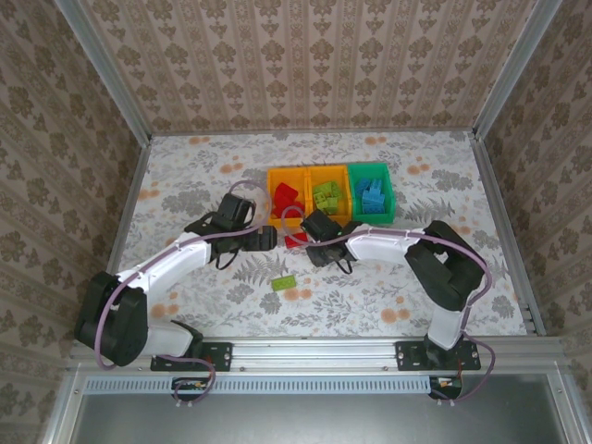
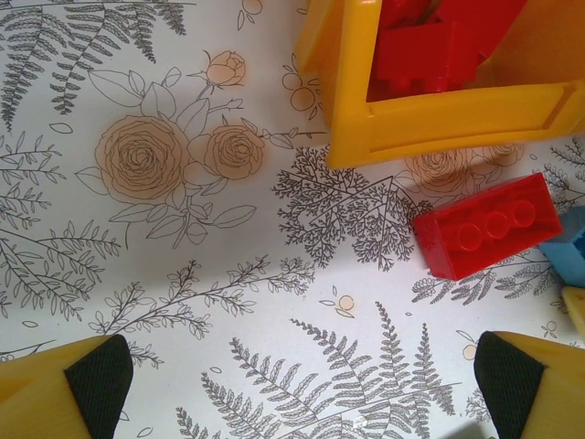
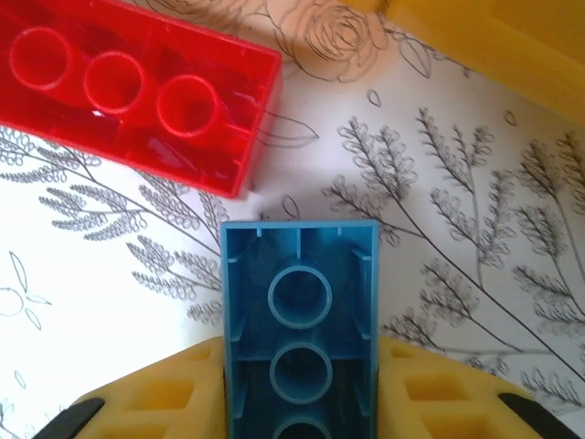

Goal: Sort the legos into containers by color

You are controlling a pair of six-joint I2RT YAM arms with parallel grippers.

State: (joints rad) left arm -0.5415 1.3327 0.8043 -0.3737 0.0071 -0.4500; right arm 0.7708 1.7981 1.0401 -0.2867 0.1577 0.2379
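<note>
my left gripper (image 2: 302, 389) was wide open and empty, hovering near the left orange bin (image 2: 439, 123), which held reds. the middle orange bin (image 1: 326, 169) held limes, the green bin (image 1: 370, 166) blues. mostly sorted, i judged. still out: a lime brick (image 1: 284, 282) on the table, a red brick (image 2: 484, 226) before the bins, and the blue brick (image 3: 300, 311) clamped in my right gripper (image 3: 300, 402), low beside the red one.

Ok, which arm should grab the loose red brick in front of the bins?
Left. The left gripper is open and empty, with the red brick just ahead, beside the orange bin of reds. The right gripper is shut on a blue brick.
</note>
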